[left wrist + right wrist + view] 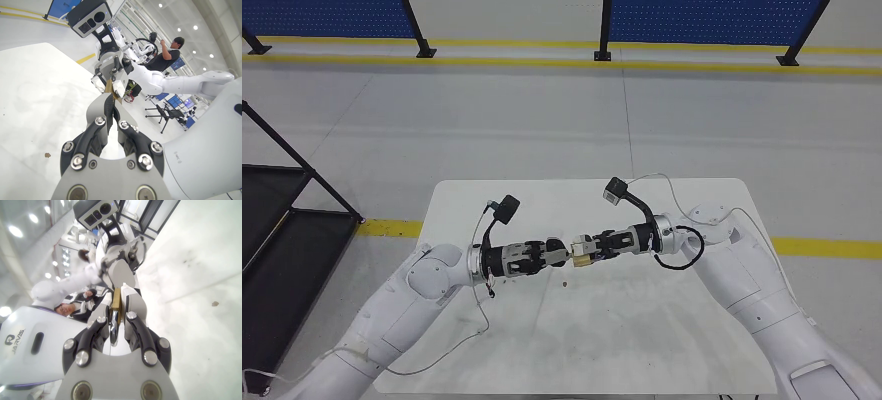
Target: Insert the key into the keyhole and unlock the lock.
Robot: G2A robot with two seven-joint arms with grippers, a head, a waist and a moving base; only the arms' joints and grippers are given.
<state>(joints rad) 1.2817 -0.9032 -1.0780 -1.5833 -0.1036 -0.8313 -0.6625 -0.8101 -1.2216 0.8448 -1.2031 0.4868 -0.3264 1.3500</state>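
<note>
A small brown crumb (pixel 565 283) lies on the white table (pixel 672 330).

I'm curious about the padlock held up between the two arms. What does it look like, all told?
The padlock is small, with a flat brass-coloured body and a shiny chrome-looking shackle. It hangs in the air above the white table, lying roughly level. The right end effector clamps the body between its white fingers, shackle pointing back toward that wrist. The left end effector, shut presumably on the key, hidden between its pads, meets the opposite end; the keyhole cannot be seen.
</note>
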